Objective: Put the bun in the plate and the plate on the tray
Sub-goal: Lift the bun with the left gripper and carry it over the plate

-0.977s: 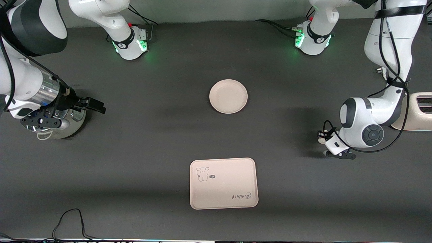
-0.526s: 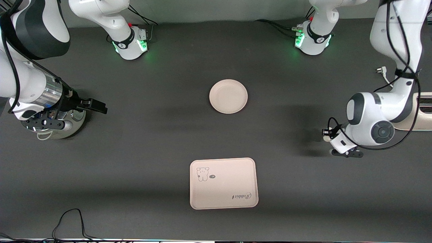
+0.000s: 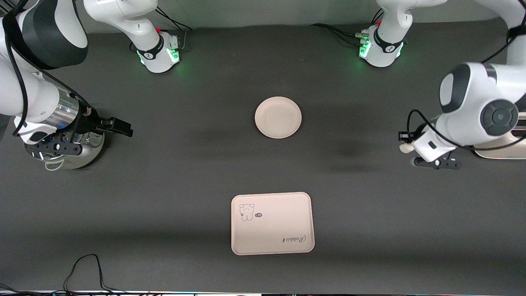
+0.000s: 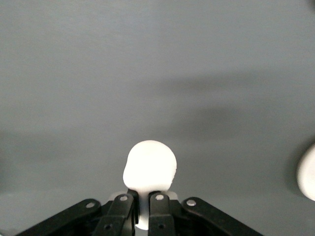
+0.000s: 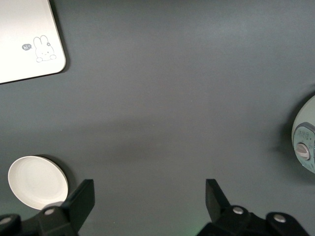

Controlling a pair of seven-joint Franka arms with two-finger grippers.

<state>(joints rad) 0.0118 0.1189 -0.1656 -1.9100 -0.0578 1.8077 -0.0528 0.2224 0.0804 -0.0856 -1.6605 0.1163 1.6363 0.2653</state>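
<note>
A dark grey matte table [image 3: 172, 172] fills the scene, with the two arm bases standing along its edge farthest from the front camera. The plate [image 3: 278, 117] sits empty near the middle of the table, and the tray [image 3: 272, 223] lies flat at about 6 o'clock from it in the front view, nearer to the camera and well apart from it; the tray's cartoon animal and the script word "Rabbit" face up.

The left gripper [image 3: 404, 144] hangs in the air over bare table toward the left arm's end, at roughly 3 o'clock from the plate in the front view. Its fingers [image 4: 158, 212] are drawn narrow and clamp the bun [image 4: 150, 165], which sticks out past the fingertips as a rounded off-white lump. A pale edge of the plate shows at the border of the left wrist view.

The right gripper [image 3: 119, 127] waits over the right arm's end of the table, at about 9 o'clock from the plate in the front view, beside a round grey-green appliance [image 3: 70, 158]. Its fingers [image 5: 81, 199] are spread wide with nothing between them; the right wrist view looks down on the plate and a corner of the tray.
</note>
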